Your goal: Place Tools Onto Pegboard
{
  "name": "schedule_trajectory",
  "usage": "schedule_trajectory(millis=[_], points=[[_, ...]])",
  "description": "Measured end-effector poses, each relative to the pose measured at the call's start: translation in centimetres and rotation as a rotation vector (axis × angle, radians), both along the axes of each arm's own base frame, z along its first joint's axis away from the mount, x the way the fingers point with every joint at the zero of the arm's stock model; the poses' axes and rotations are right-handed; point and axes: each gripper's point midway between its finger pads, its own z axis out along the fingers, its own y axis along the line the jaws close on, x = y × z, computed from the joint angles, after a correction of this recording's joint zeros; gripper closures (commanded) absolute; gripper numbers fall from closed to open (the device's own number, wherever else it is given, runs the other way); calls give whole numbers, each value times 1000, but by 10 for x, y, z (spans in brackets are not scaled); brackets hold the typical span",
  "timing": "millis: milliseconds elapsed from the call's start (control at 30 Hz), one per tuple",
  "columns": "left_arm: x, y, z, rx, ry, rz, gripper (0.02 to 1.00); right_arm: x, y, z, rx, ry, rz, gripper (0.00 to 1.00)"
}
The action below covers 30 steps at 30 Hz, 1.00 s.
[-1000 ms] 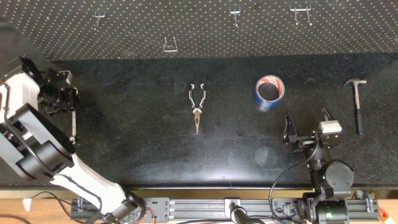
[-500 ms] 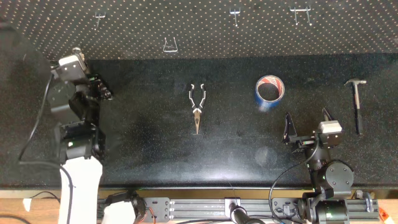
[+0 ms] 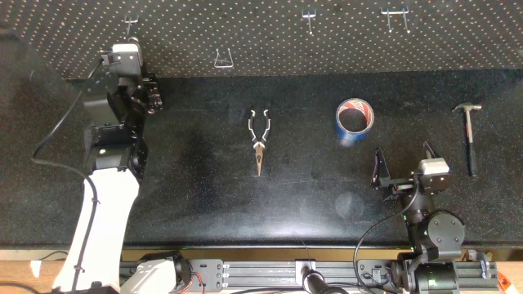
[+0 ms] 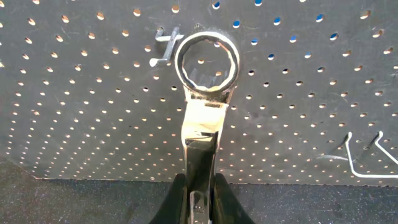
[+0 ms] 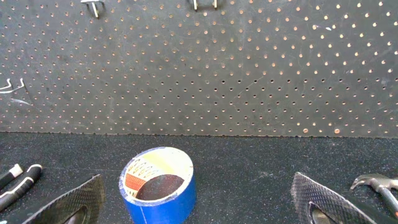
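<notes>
Left tool [image 4: 200, 186] swung the wrench [image 4: 202, 124] up beside a pegboard hook [image 4: 165, 46].

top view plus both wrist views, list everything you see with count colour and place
wrench: 1, silver, held upright, ring end against the pegboard beside a hook
pliers: 1, silvery, middle of the table
tape roll: 1, blue, right of the pliers
hammer: 1, dark handle, right end of the table
hooks: 4, metal, on the pegboard
pegboard: 1, dark, behind the table
table: 1, black
left claw: shut on the wrench, at the pegboard
right claw: open, empty, near the tape roll
</notes>
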Motion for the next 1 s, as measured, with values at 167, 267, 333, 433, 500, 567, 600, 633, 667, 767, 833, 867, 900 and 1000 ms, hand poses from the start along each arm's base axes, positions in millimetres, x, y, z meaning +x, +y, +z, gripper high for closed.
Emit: schedule_trajectory(millis=[167, 267, 333, 433, 500, 567, 600, 633, 667, 767, 833, 867, 900, 1000], points=[[5, 11, -6, -50, 6, 64, 991, 0, 0, 0, 0, 0, 0, 20], [9, 11, -1, -59, -20, 69, 989, 0, 0, 0, 0, 0, 0, 20], [10, 11, 0, -61, -21, 68, 991, 0, 0, 0, 0, 0, 0, 20], [16, -14, 10, -59, -38, 8, 989, 0, 0, 0, 0, 0, 0, 20], [15, -14, 9, -57, -27, 14, 989, 0, 0, 0, 0, 0, 0, 20], [3, -9, 4, -46, 23, 48, 989, 0, 0, 0, 0, 0, 0, 20], [0, -6, 4, -46, 28, 59, 989, 0, 0, 0, 0, 0, 0, 20], [-3, 0, 8, -43, 20, 78, 989, 0, 0, 0, 0, 0, 0, 20], [-4, 5, 11, -42, 13, 92, 991, 0, 0, 0, 0, 0, 0, 20], [-7, 23, 12, -50, 9, 143, 989, 0, 0, 0, 0, 0, 0, 20], [-7, 23, 12, -50, 9, 143, 991, 0, 0, 0, 0, 0, 0, 20], [-7, 23, 12, -50, 9, 143, 989, 0, 0, 0, 0, 0, 0, 20], [-7, 23, 12, -50, 8, 143, 989, 0, 0, 0, 0, 0, 0, 20], [-1, 24, 12, -49, -9, 142, 989, 0, 0, 0, 0, 0, 0, 20]])
